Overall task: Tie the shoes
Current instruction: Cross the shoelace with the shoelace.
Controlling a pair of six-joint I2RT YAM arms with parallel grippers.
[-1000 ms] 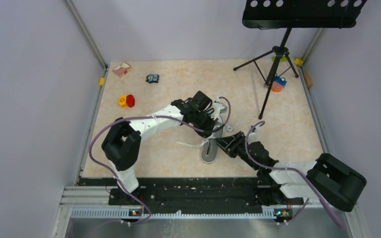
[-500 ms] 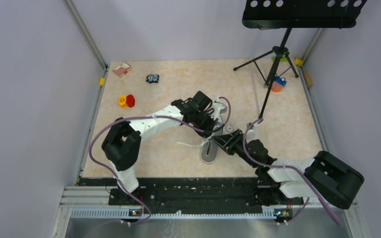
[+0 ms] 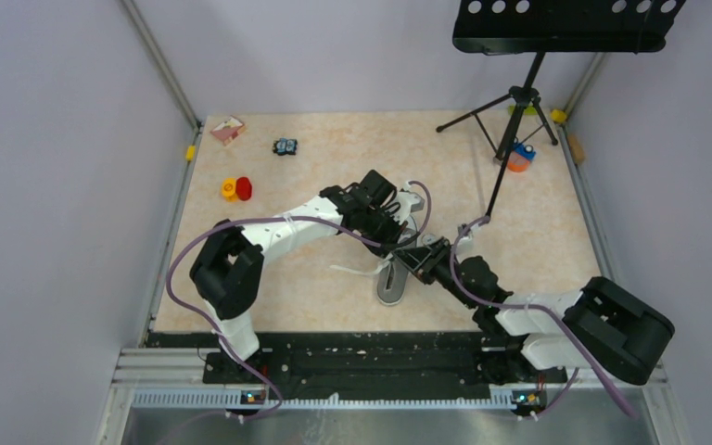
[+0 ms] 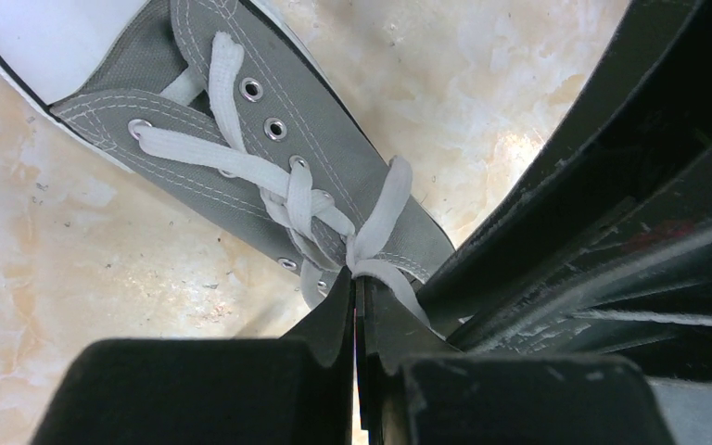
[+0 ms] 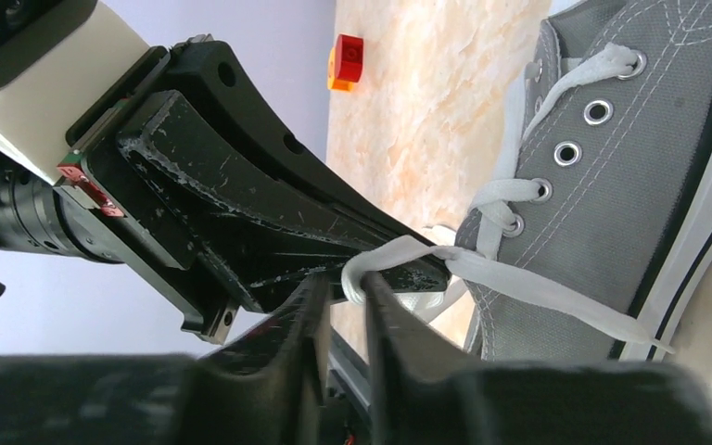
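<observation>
Left wrist: left gripper (image 4: 357, 295) clamps laces (image 4: 382, 211) above sneaker (image 4: 334, 167); right gripper (image 5: 348, 287) narrow on a strand; knotting underway, next likely pull taut

1. Top cam sits high at the near edge, looking down and forward over the whole table (image 3: 334, 158).
2. Left wrist cam hangs right over the shoe (image 4: 334, 148), super close.
3. Right wrist cam's equally close but side-on; both catch the same laces (image 5: 538, 289).

Matt grey canvas sneaker (image 4: 334, 139), woven laces (image 4: 232, 165)
</observation>
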